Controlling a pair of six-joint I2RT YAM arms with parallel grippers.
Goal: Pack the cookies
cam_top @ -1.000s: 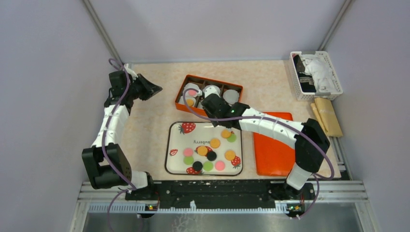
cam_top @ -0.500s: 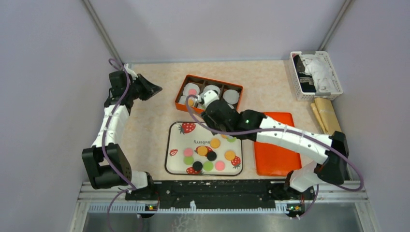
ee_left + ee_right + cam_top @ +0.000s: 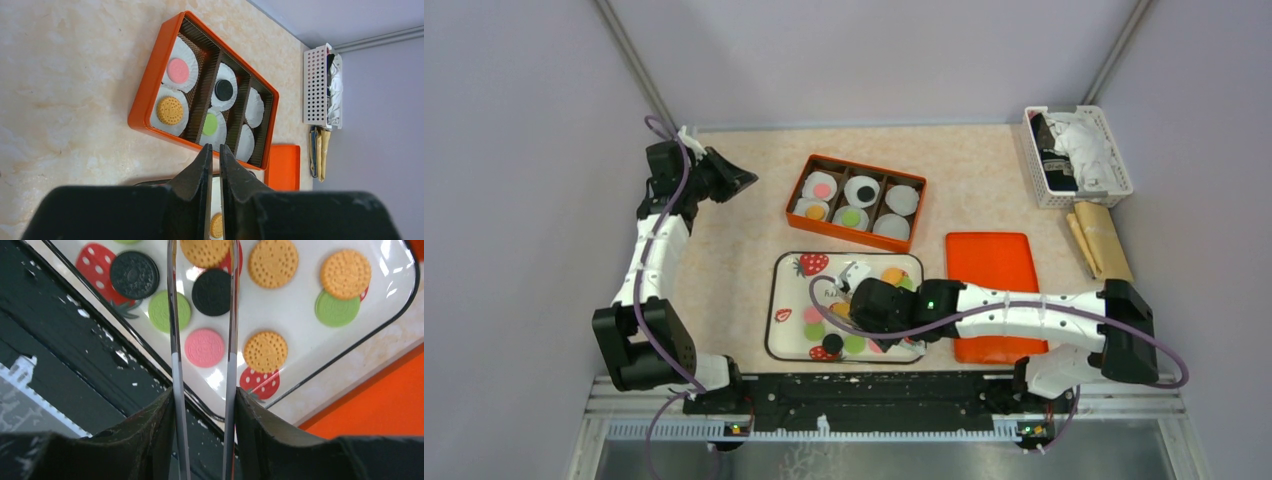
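The cookies lie in two places. Several orange, pink, green and black ones sit on the white strawberry tray (image 3: 796, 288). Pink (image 3: 822, 188), black (image 3: 864, 189), orange (image 3: 815, 212) and green (image 3: 851, 217) ones rest in paper cups in the orange box (image 3: 793, 203). My right gripper (image 3: 856, 298) hovers over the tray, shut on metal tongs (image 3: 230, 340). The tong arms straddle a pink cookie (image 3: 204, 347) and a black one (image 3: 212, 292); their tips are out of view. My left gripper (image 3: 214, 146) is shut and empty, raised left of the box (image 3: 145, 95).
An orange lid (image 3: 989, 290) lies flat right of the tray. A white basket (image 3: 1079, 155) with cloths stands at the back right, tan packets (image 3: 1104, 240) beside it. The black mounting rail (image 3: 874, 385) runs just below the tray's near edge.
My right arm has swung back from the box to the near part of the tray, carrying the tongs. The box's cups, with a black cookie, now show. The left arm stays put.
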